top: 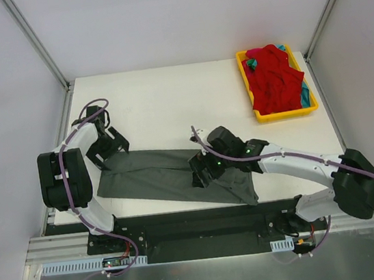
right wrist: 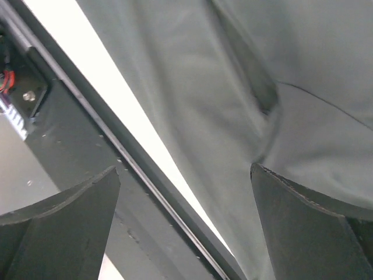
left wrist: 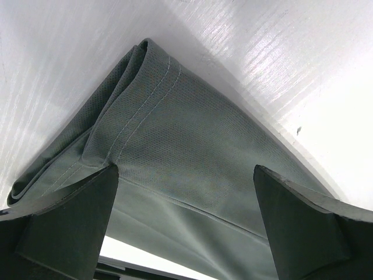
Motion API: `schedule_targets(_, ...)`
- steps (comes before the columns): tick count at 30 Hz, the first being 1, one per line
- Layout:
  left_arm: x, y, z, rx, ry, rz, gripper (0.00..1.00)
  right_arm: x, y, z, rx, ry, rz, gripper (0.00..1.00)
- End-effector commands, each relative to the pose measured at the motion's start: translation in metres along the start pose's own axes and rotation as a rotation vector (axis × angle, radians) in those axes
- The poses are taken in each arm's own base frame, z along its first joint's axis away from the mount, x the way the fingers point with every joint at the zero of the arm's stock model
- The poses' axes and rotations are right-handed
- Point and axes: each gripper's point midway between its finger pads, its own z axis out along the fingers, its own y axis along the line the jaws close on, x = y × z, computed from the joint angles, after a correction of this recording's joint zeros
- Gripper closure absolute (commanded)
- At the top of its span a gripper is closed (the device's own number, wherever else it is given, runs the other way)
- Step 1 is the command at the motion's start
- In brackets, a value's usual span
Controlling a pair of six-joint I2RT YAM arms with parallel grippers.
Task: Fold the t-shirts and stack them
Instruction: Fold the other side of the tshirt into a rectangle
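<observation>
The dark grey t-shirt point(top: 157, 177) is laid on the desk point(top: 168, 101) as a long band, doubled lengthwise, running from the left side towards the near right edge. The red t-shirt point(top: 274, 80) is heaped in the yellow tray point(top: 286, 114) at the far right corner, with a bit of a teal t-shirt point(top: 251, 64) showing beside it. The left hand point(top: 111, 148) is held over the left end of the band and the right hand point(top: 202, 171) over its right half. Both are spread wide and nothing is gripped by either.

The step in hand is judged to be taking hold of the grey shirt for a cross fold. In the left wrist view a stitched hem corner is seen between the fingers, with the cloth doubled at its edge. All layers should be caught together there, or the lower one may be left behind and the fold spoiled. In the right wrist view a crease and the near edge of the desk are seen between the fingers. The cloth should be pinched well inside that edge, so that it is not dragged off the desk. Both grips should be lifted level and carried over together. Whether the fingertips are touching the cloth cannot be told.
</observation>
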Motion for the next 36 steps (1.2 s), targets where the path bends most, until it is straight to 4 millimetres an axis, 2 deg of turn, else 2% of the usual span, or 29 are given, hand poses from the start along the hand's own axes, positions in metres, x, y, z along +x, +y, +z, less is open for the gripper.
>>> schedule_targets(1, 0.002, 0.01, 0.002, -0.033, -0.004, 0.033, 0.01, -0.017, 0.034, 0.015, -0.119, 0.024, -0.039, 0.03)
schedule_targets(5, 0.001, 0.014, 0.002, -0.041, -0.012, 0.047, 0.01, -0.016, 0.017, 0.035, -0.033, 0.083, -0.041, 0.03)
schedule_targets(7, 0.002, 0.015, 0.003, -0.047, -0.012, 0.05, 0.01, -0.011, -0.002, 0.039, 0.067, 0.137, -0.038, 0.03)
schedule_targets(10, 0.001, 0.016, 0.004, -0.051, -0.014, 0.052, 0.01, -0.01, -0.017, 0.041, 0.15, 0.159, -0.046, 0.04)
schedule_targets(15, 0.001, 0.017, 0.006, -0.06, -0.013, 0.055, 0.01, -0.004, -0.029, 0.043, 0.204, 0.192, -0.067, 0.04)
schedule_targets(22, 0.001, 0.018, 0.007, -0.065, -0.011, 0.059, 0.01, 0.017, -0.036, 0.043, 0.217, 0.279, -0.06, 0.01)
schedule_targets(28, 0.0, 0.016, 0.007, -0.06, -0.012, 0.058, 0.01, 0.021, -0.031, 0.037, 0.201, 0.286, -0.042, 0.22)
schedule_targets(31, -0.001, 0.015, 0.006, -0.057, -0.016, 0.058, 0.01, 0.018, -0.033, 0.035, 0.217, 0.27, -0.038, 0.45)
schedule_targets(33, 0.0, 0.015, 0.006, -0.058, -0.012, 0.06, 0.01, 0.013, -0.035, 0.033, 0.25, 0.25, -0.019, 0.73)
schedule_targets(36, -0.002, 0.014, 0.005, -0.053, -0.015, 0.059, 0.01, 0.009, -0.04, 0.03, 0.287, 0.245, -0.02, 0.93)
